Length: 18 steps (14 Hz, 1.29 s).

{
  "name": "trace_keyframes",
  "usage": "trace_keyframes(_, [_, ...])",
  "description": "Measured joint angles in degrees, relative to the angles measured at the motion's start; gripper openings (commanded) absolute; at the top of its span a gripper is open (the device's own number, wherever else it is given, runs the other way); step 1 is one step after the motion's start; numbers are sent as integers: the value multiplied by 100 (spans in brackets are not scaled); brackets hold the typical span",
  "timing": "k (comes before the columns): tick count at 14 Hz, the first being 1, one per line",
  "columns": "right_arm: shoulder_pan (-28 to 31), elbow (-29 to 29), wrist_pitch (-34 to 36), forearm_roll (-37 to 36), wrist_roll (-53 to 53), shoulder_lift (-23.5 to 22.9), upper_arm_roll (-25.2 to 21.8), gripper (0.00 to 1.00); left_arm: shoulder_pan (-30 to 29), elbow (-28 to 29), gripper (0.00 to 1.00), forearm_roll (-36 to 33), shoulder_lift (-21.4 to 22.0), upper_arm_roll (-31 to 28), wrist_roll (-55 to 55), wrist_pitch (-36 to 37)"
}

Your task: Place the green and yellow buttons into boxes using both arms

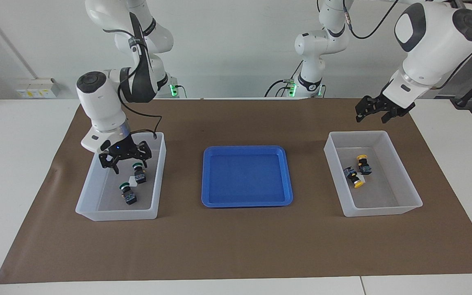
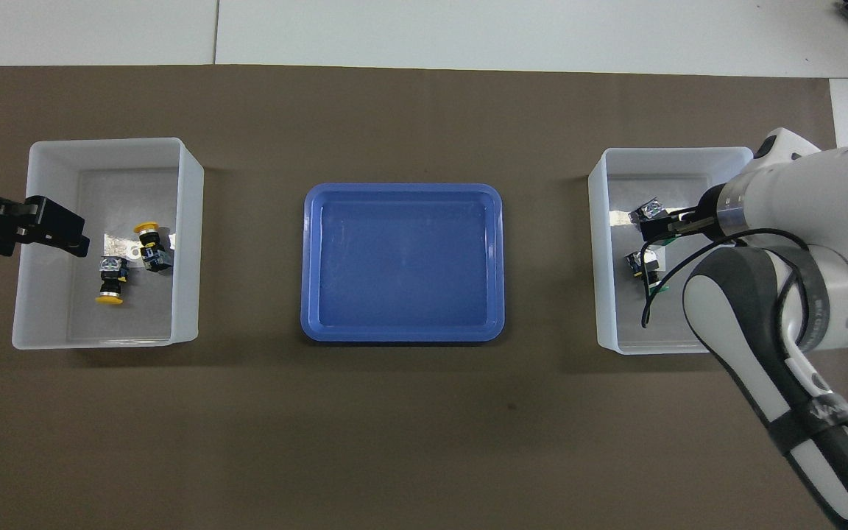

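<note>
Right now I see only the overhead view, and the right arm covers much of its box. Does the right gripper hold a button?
Observer: No. In the facing view the right gripper is open and empty, low over its box.
Operator: How many buttons lie in that box?
Observer: Two, both with green caps: the nearer green button lies just under the gripper, and the farther green button lies beside the white label.
Operator: Is the left gripper down inside the other box?
Observer: No. The left gripper is open and hangs well above the rim of the yellow-button box.
</note>
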<state>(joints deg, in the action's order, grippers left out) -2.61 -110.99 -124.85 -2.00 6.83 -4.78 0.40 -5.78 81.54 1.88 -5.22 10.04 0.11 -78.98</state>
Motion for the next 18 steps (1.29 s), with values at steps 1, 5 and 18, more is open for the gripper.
trace_keyframes(1, [0,236,344,-58,-260,56,1,100,52,-110,89,0,-1,5,-115,92])
trace_keyframes(5, [6,1145,1477,-141,-1171,215,4,100,357,-145,88,1,-13,49,-590,115])
trace_keyframes(18, [251,1854,3462,253,-1905,755,4,100,185,1351,100,-118,494,-11,-835,-1175])
